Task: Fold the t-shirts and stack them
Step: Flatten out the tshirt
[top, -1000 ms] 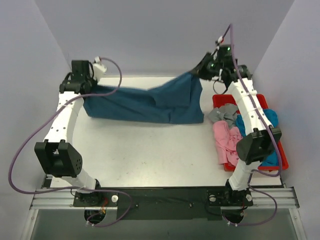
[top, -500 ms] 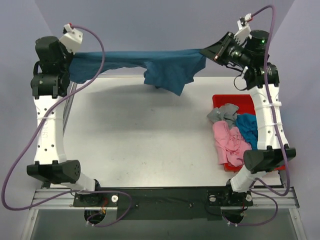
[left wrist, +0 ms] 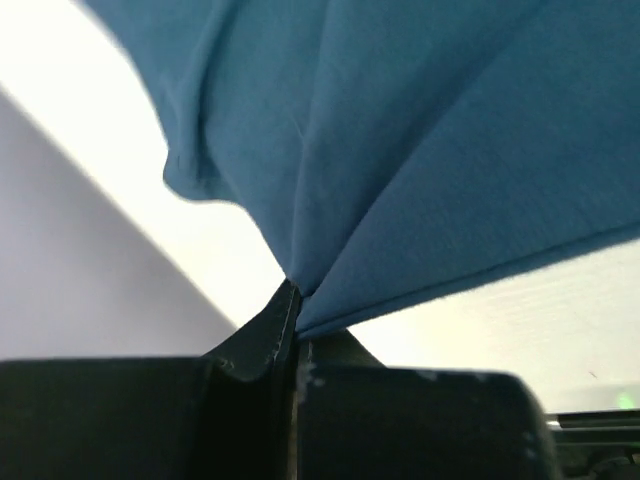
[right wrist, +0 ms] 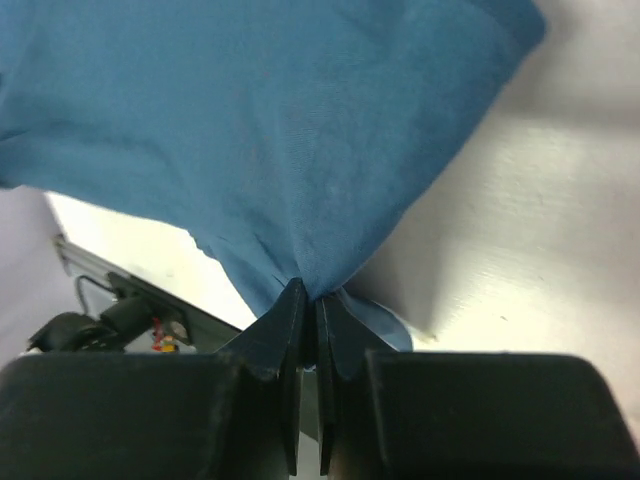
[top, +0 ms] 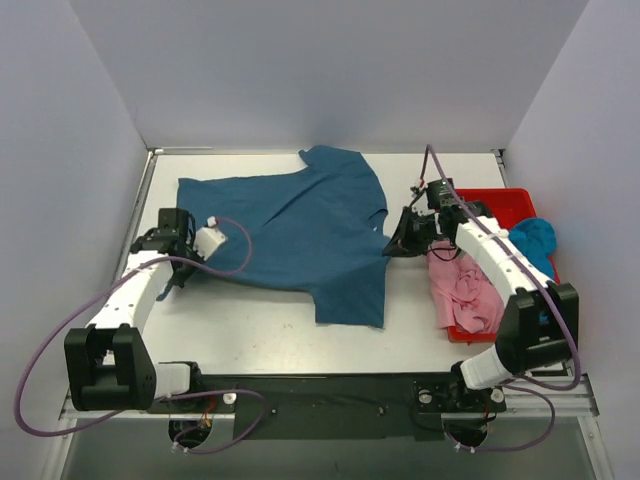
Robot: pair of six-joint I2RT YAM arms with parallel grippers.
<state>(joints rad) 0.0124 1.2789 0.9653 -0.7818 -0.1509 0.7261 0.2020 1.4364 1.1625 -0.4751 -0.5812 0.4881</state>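
Observation:
The dark teal-blue t-shirt point(top: 300, 225) lies spread on the white table, one sleeve pointing to the back. My left gripper point(top: 188, 250) is shut on its left edge; the pinched cloth shows in the left wrist view point(left wrist: 420, 150) above the closed gripper point(left wrist: 296, 292). My right gripper point(top: 393, 243) is shut on its right edge, and the right wrist view shows the cloth point(right wrist: 270, 130) pinched in the gripper point(right wrist: 310, 292). The pink t-shirt point(top: 462, 290) and the turquoise-blue t-shirt point(top: 533, 240) lie in the red tray. The grey t-shirt is hidden.
The red plastic tray point(top: 505, 198) stands at the table's right edge, under my right arm. Grey walls close in the left, back and right sides. The arm bases sit on a rail at the near edge.
Both arms have swung down from holding the teal-blue shirt stretched high at the back. The shirt now lies spread on the table, still held at both edges.

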